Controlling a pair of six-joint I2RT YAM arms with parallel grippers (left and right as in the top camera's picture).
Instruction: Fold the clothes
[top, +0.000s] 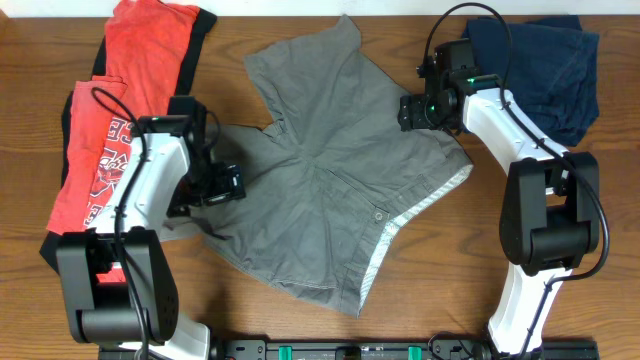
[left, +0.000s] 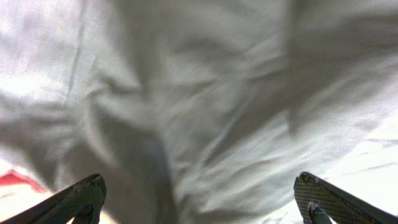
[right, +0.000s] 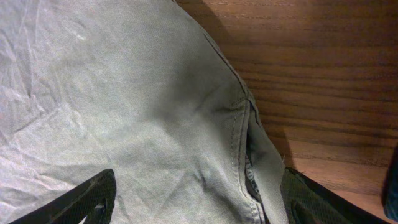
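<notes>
The grey-khaki shorts (top: 330, 170) lie spread out in the middle of the table, waistband with paler lining toward the front right. My left gripper (top: 222, 187) is open over the shorts' left leg edge; its wrist view is filled with blurred grey cloth (left: 205, 106) between the two fingers (left: 199, 199). My right gripper (top: 425, 110) is open over the shorts' right edge; its fingers (right: 199, 199) straddle the side seam and pocket opening (right: 249, 162) close above the cloth. Neither holds anything.
The red T-shirt (top: 120, 120) with white lettering lies at the left under my left arm. A dark navy garment (top: 545, 70) lies at the back right. Bare wood table (right: 323, 74) shows right of the shorts.
</notes>
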